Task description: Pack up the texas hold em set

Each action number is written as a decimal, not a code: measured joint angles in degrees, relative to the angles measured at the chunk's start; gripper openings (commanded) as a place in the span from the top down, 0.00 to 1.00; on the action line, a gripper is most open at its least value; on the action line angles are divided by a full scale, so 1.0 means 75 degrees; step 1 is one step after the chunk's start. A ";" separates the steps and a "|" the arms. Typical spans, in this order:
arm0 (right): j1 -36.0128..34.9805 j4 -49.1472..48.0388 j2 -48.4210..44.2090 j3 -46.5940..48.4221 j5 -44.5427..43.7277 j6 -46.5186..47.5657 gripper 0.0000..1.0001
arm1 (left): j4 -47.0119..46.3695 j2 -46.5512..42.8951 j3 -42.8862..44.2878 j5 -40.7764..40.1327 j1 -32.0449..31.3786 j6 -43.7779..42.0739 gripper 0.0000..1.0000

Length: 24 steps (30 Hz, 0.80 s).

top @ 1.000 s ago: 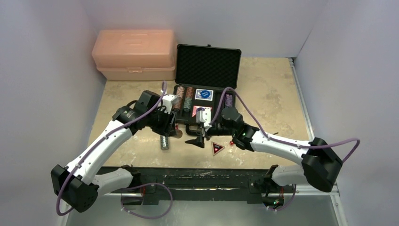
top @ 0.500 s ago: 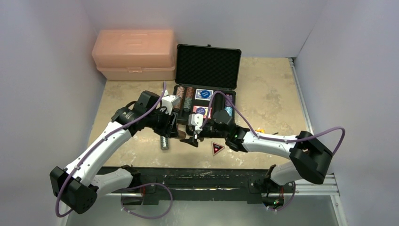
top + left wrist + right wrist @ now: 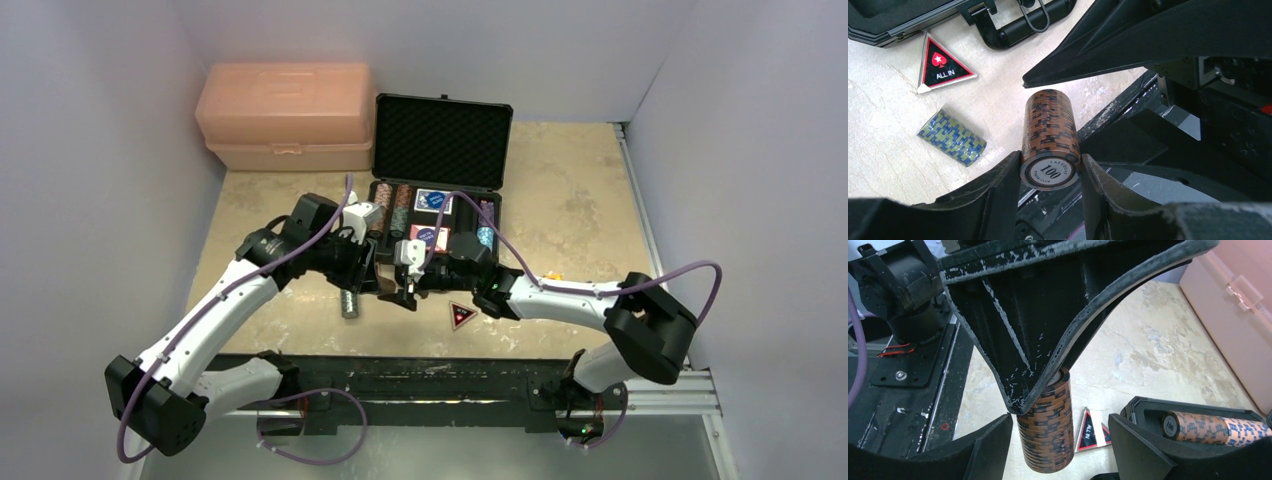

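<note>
Jaws on left gripper [image 3: 1050, 166] were clamped across one end of the brown 100-chip stack [image 3: 1048, 127], held off the table [image 3: 570, 200] just in front of the open black case [image 3: 440, 140]. Right gripper [image 3: 1059, 432] jaws stood apart, straddling the stack's other end with a gap on both sides, not gripping. Stack's long axis ran roughly in line with the left gripper but crosswise to the right one. Looked like a handover: right needed to close before left let go

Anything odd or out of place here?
A blue chip stack lies sideways outside the case; a triangular button is loose too. The left end effector holds a brown chip stack while the right end effector straddles it.
</note>
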<state>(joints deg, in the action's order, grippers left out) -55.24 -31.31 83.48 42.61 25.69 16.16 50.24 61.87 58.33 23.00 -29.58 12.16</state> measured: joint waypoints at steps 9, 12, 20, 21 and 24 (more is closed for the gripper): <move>-0.0035 -0.0012 0.0152 0.0029 0.0184 -0.0009 0.26 | 0.0000 -0.0052 0.0000 0.0000 0.0000 -0.0105 1.00; -0.0035 -0.0015 0.0195 0.0032 0.0294 -0.0029 0.26 | 0.0000 -0.0052 -0.0003 0.0000 0.0000 -0.0111 1.00; -0.0035 -0.0108 0.0289 0.0076 0.0338 -0.0041 0.26 | -0.0003 -0.0087 -0.0012 0.0070 0.0000 -0.0117 1.00; -0.0035 -0.0152 0.0329 0.0076 0.0335 -0.0047 0.26 | -0.0003 -0.0096 -0.0012 0.0079 0.0000 -0.0114 1.00; -0.0035 -0.0192 0.0466 0.0076 0.0338 -0.0067 0.26 | -0.0003 -0.0105 -0.0012 0.0111 0.0000 -0.0114 1.00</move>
<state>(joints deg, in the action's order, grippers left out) -55.51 -32.75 86.98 43.18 28.23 15.66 50.22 61.08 58.24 23.83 -29.58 11.31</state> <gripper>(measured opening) 0.743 0.422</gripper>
